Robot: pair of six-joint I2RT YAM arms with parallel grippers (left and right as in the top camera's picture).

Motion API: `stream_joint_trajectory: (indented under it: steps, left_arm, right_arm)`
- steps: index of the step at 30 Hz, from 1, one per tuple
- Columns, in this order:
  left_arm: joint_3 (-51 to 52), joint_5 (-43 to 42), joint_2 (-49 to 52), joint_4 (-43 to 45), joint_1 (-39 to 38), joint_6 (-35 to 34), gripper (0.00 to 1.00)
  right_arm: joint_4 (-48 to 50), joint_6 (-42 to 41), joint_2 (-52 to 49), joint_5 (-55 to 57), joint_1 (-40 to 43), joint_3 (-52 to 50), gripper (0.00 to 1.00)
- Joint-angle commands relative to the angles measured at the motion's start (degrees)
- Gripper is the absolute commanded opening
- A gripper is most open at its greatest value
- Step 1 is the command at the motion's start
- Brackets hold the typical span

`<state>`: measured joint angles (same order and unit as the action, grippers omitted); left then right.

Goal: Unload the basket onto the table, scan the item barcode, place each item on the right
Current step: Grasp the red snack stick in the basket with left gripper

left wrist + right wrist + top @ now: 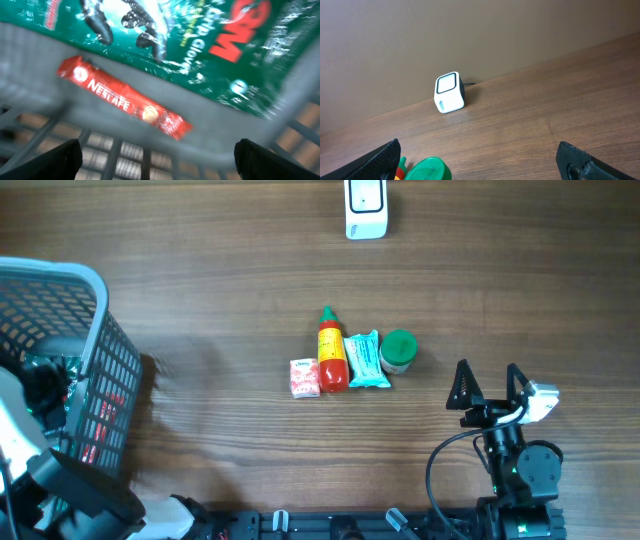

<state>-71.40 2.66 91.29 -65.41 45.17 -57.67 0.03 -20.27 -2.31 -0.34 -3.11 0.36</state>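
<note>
- Right gripper (488,370): fingers spread wide, empty, near front of table (200,300), just right of item row.
- Left gripper (157,150): also spread, empty, down inside basket (95,290), above coffee stick (125,102) and glove pack (200,45).
- Row mid-table, packed side by side: pink packet (304,377), sauce bottle (331,352), blue packet (367,360), green-lidded jar (398,351).
- Scanner (365,210): far edge, well apart from row, window turned toward right arm.
- Likely step: pick one item.
- Jar is nearest to right arm. Close on it from outer side, clear of blue packet.
- Barcode not visible, so rotate jar before window.
</note>
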Motion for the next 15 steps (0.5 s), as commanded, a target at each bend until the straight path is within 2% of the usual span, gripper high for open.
stream_joint_trajectory:
  steps: [1, 4, 6, 7, 8, 9, 10, 11, 13, 15]
  left_arm:
    - [10.86, -0.50, 0.15, 8.79, 0.33, -1.31, 0.96]
    - [19.74, -0.50, 0.20, 20.04, 0.33, -1.31, 0.96]
    - [22.45, -0.52, 0.24, 23.23, 0.33, -1.31, 0.94]
    - [23.10, -0.50, 0.24, 23.71, 0.33, -1.29, 0.89]
    - [23.65, -0.50, 0.24, 24.00, 0.33, -1.29, 0.72]
    - [23.80, -0.50, 0.24, 24.06, 0.33, -1.22, 0.63]
    - [23.80, -0.50, 0.24, 24.02, 0.33, -1.05, 0.48]
    - [23.80, -0.50, 0.24, 23.54, 0.33, -1.07, 0.06]
    - [23.71, -0.59, 0.11, 23.21, 0.33, -1.03, 0.04]
    - [22.71, -4.20, -1.36, 23.19, 0.33, 2.23, 0.04]
  right_arm:
    - [0.33, 0.61, 0.26, 0.35, -0.04, -0.07, 1.00]
    - [0.33, 0.63, 0.26, 0.37, -0.04, -0.07, 1.00]
    - [0.33, 0.63, 0.26, 0.37, -0.04, -0.07, 1.00]
    - [0.33, 0.63, 0.26, 0.37, -0.04, -0.07, 1.00]
    - [0.33, 0.63, 0.26, 0.37, -0.04, -0.07, 1.00]
    - [0.33, 0.63, 0.26, 0.37, -0.04, -0.07, 0.99]
    - [0.33, 0.63, 0.26, 0.37, -0.04, -0.07, 1.00]
    - [0.33, 0.63, 0.26, 0.37, -0.04, -0.07, 1.00]
    - [0.33, 0.63, 0.26, 0.35, -0.04, -0.07, 1.00]
    - [0.33, 0.63, 0.26, 0.37, -0.04, -0.07, 1.00]
